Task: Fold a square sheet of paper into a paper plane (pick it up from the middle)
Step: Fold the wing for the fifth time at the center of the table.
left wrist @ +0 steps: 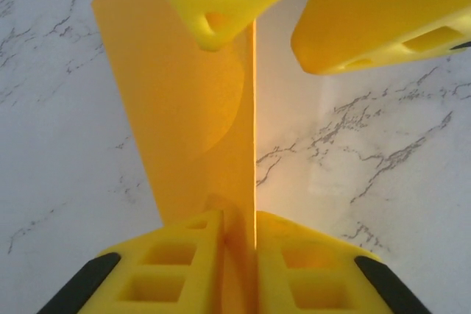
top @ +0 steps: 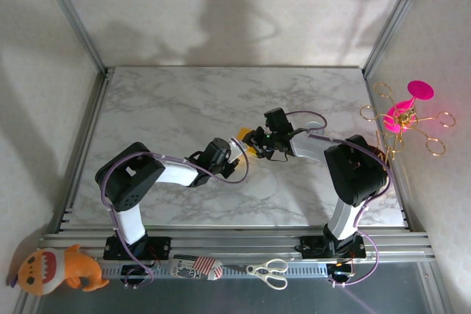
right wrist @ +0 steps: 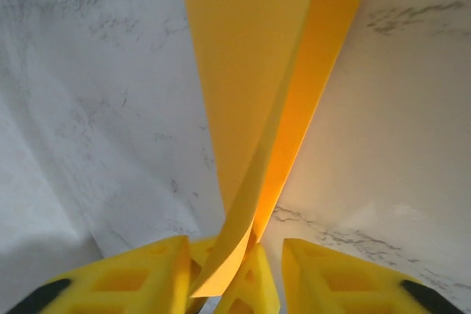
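The paper plane [top: 243, 137], a slim fold of orange-yellow paper with a lengthwise crease, is above the middle of the marble table [top: 162, 108]. My left gripper [top: 235, 154] is closing on its near end. In the left wrist view the paper plane [left wrist: 184, 108] stands on edge, between the yellow fingers [left wrist: 184, 270] of the left gripper [left wrist: 239, 220]. My right gripper [top: 257, 143] faces it from the other side. Its fingers [right wrist: 140, 277] stand apart on either side of the paper plane [right wrist: 250, 71], so the right gripper [right wrist: 234, 244] is open.
A pink and gold wire stand [top: 405, 115] sits past the table's right edge. On the front rail lie scissors [top: 268, 271], a striped object [top: 197, 268] and an orange plush toy [top: 59, 270]. Metal frame posts [top: 73, 16] rise at the back corners.
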